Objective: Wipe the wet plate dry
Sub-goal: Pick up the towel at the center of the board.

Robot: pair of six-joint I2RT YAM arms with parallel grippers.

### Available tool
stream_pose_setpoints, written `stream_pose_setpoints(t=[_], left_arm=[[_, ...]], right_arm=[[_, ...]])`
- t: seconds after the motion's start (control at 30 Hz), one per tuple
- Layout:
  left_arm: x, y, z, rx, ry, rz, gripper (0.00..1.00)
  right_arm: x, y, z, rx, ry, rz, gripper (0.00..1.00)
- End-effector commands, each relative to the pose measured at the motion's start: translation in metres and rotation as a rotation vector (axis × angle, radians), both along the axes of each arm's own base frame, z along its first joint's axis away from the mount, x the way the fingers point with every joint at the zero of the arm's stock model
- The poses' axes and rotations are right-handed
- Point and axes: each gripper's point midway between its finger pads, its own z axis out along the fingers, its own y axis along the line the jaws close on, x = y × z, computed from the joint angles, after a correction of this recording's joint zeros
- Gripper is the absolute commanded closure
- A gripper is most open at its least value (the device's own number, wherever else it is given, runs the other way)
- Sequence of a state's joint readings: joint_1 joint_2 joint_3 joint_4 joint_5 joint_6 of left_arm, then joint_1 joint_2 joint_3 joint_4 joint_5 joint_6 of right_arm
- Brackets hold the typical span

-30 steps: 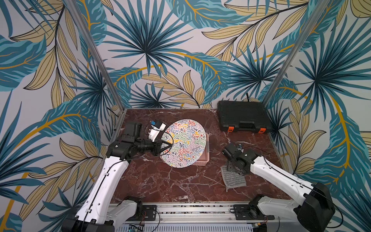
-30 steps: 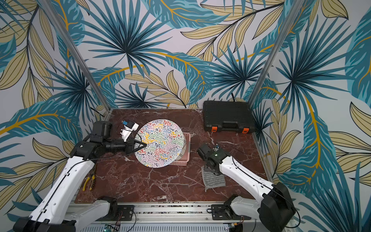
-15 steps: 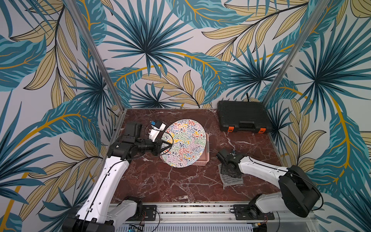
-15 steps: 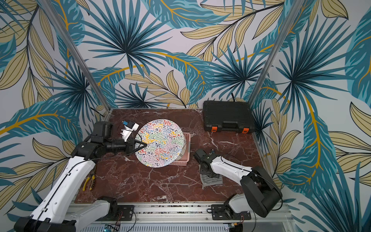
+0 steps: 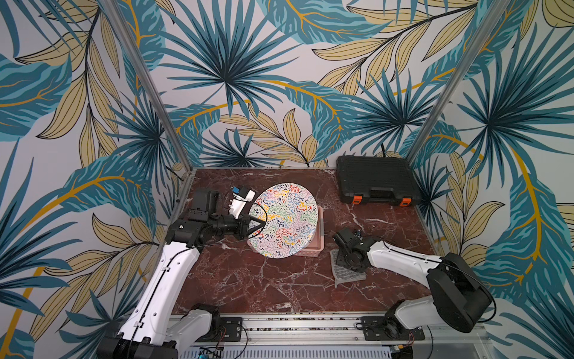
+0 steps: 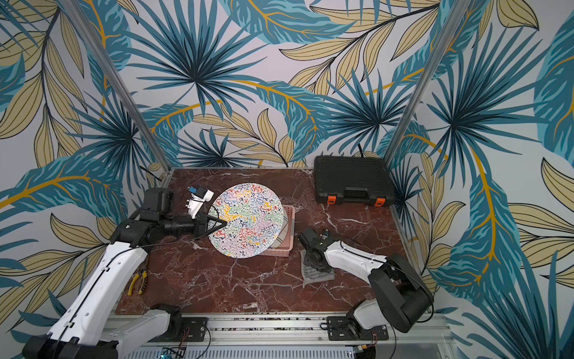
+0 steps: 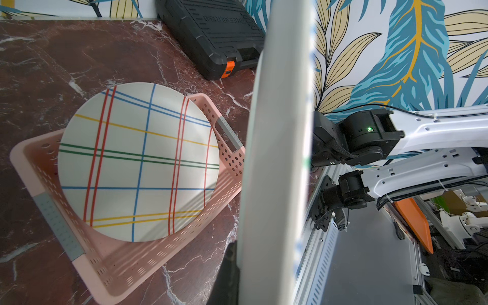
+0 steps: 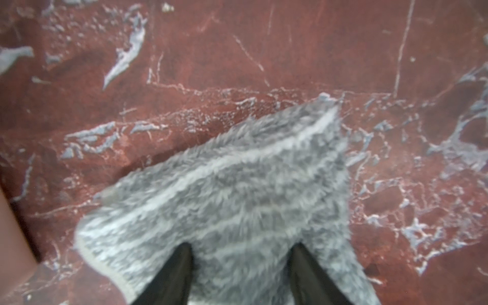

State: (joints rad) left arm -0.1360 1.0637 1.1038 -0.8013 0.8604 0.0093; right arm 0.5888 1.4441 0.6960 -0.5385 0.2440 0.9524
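The plate (image 5: 285, 223) is round with a colourful squiggle pattern and is held up on a tilt over a pink basket in both top views. My left gripper (image 5: 259, 223) is shut on its left rim. In the left wrist view the plate's edge (image 7: 277, 132) is a broad pale band, with one dark finger (image 7: 225, 277) beside it. A grey fluffy cloth (image 5: 344, 275) lies on the marble to the right of the basket. My right gripper (image 8: 242, 247) points down onto the cloth (image 8: 237, 184), its two fingers apart and pressed into the pile.
The pink perforated basket (image 7: 126, 277) holds a second plate (image 7: 137, 158), white with plaid lines. A black case (image 5: 375, 178) with orange latches stands at the back right. Yellow-handled pliers (image 6: 138, 279) lie near the left edge of the table.
My right gripper has come down and slightly left onto the cloth, and its fingers have drawn closer together. The left arm and the plate have not moved.
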Motion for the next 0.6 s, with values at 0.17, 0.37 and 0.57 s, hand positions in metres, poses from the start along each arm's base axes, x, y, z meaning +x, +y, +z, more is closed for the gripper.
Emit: stream_pose_setpoints(t=[0.17, 0.37, 0.57], left_arm=[[-0.003, -0.002, 0.014, -0.051, -0.072, -0.022, 0.99], [-0.001, -0.004, 0.012, -0.066, -0.058, -0.022, 0.97], [0.000, -0.006, 0.010, -0.075, -0.038, -0.046, 0.97]], right_arm=[[-0.016, -0.022, 0.007, -0.035, -0.033, -0.048, 0.90], [0.007, -0.019, 0.108, 0.020, -0.336, 0.097, 1.00], [0.016, 0.030, 0.206, 0.232, -0.548, 0.352, 1.00]])
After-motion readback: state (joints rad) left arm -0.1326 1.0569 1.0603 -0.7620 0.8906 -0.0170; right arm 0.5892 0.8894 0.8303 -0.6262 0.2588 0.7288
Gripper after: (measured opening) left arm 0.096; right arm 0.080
